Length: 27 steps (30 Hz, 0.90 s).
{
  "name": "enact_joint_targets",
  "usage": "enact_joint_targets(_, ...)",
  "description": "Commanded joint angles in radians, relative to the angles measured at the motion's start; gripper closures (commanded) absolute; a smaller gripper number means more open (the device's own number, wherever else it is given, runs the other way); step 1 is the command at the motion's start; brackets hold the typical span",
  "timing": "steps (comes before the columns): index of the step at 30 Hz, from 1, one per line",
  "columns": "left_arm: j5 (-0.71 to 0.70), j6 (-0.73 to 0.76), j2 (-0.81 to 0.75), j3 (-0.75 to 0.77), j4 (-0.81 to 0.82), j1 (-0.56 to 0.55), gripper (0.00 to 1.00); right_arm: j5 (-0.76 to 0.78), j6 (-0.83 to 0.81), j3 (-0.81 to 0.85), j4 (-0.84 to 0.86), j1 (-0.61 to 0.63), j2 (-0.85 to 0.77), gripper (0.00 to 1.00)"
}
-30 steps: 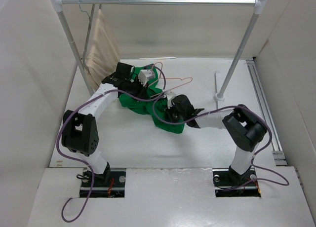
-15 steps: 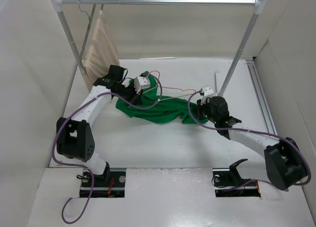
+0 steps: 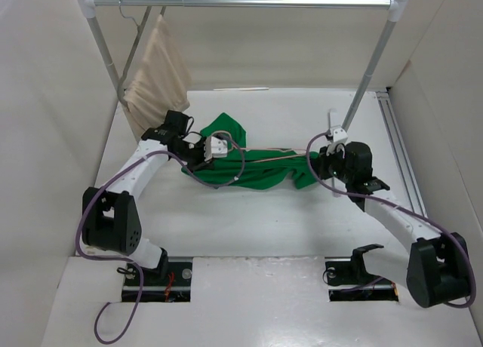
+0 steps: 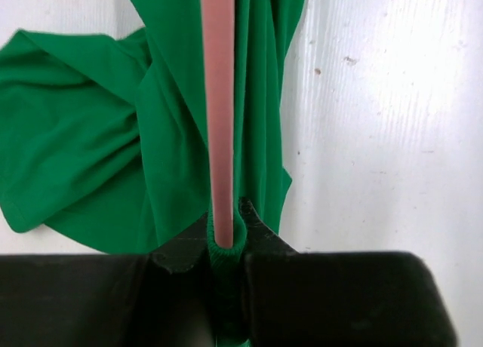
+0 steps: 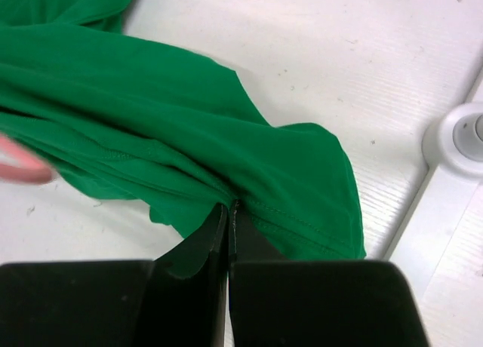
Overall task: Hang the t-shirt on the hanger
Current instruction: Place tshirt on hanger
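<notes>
The bright green t-shirt (image 3: 256, 171) lies stretched out across the table between my two grippers. My left gripper (image 3: 213, 148) is shut on its ribbed collar edge (image 4: 226, 245). The pale pink hanger wire (image 4: 219, 98) runs into that fold between the jaws. In the top view the hanger (image 3: 275, 156) is a thin pink line running along the shirt toward the right gripper. My right gripper (image 3: 318, 160) is shut on the shirt's hemmed edge (image 5: 229, 205). The shirt (image 5: 189, 121) spreads away to the left, with a bit of pink wire (image 5: 19, 166) at the left edge. One sleeve (image 3: 223, 126) lies behind the left gripper.
A metal clothes rack stands over the table, with its bar (image 3: 249, 1) at the top and its right post (image 3: 370, 75) and foot (image 5: 460, 139) just beside my right gripper. A beige cloth (image 3: 155, 79) hangs on a grey hanger at the back left. White walls stand on both sides.
My right gripper has swung to the right with the shirt's edge, pulling the bunched shirt out into a long band. My left gripper has shifted slightly toward the near side, still holding the collar and hanger.
</notes>
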Motion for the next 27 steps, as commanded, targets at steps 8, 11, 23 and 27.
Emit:
enact_joint_targets(8,-0.039,-0.043,0.011,-0.009,0.034,0.049,1.0,-0.116,-0.244,0.101,-0.036,-0.057,0.121,0.97)
enact_joint_targets(11,0.122,-0.107,0.011,-0.01,0.059,0.039,1.0,-0.208,-0.228,0.122,0.017,-0.048,0.248,0.76)
enact_joint_targets(23,0.175,-0.213,0.02,-0.148,0.141,-0.015,1.0,-0.273,-0.049,0.156,0.332,0.108,0.36,0.32)
enact_joint_targets(27,0.228,-0.221,0.031,-0.122,0.134,-0.006,1.0,-0.273,0.124,0.165,0.514,0.134,0.45,0.32)
